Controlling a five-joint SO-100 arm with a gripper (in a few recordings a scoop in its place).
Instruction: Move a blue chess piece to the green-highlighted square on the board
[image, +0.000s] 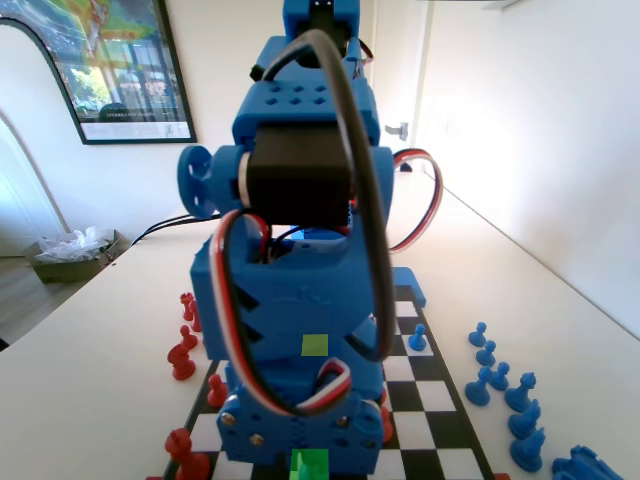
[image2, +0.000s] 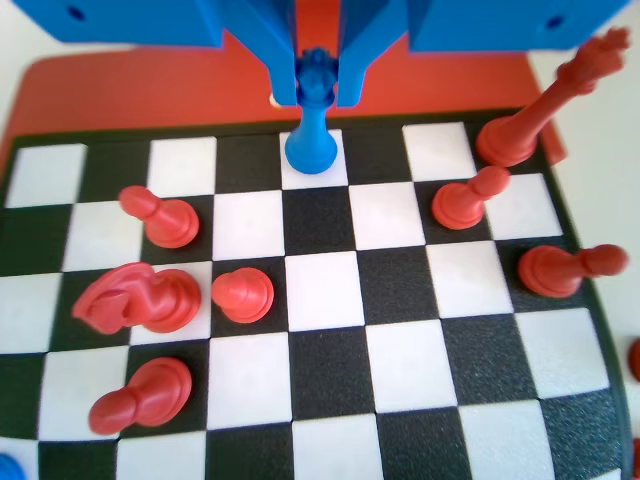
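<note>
In the wrist view my gripper (image2: 316, 95) is shut on the blue chess piece (image2: 311, 140), its jaws pinching the spiky crown. The piece stands upright with its base on or just above a white square in the far row of the board (image2: 320, 290). I cannot tell whether the base touches. In the fixed view the blue arm (image: 300, 300) leans low over the board's near end, and the green-highlighted square (image: 310, 465) shows at the bottom edge just below it. A paler yellow-green square (image: 315, 345) appears higher up, over the arm.
Red pieces surround the held piece in the wrist view: pawns (image2: 160, 218) (image2: 243, 296) (image2: 468, 198), a knight (image2: 135, 300) and a tall piece (image2: 540, 110). In the fixed view blue pawns (image: 490, 365) line the table at right, and red pieces (image: 183, 355) stand at left.
</note>
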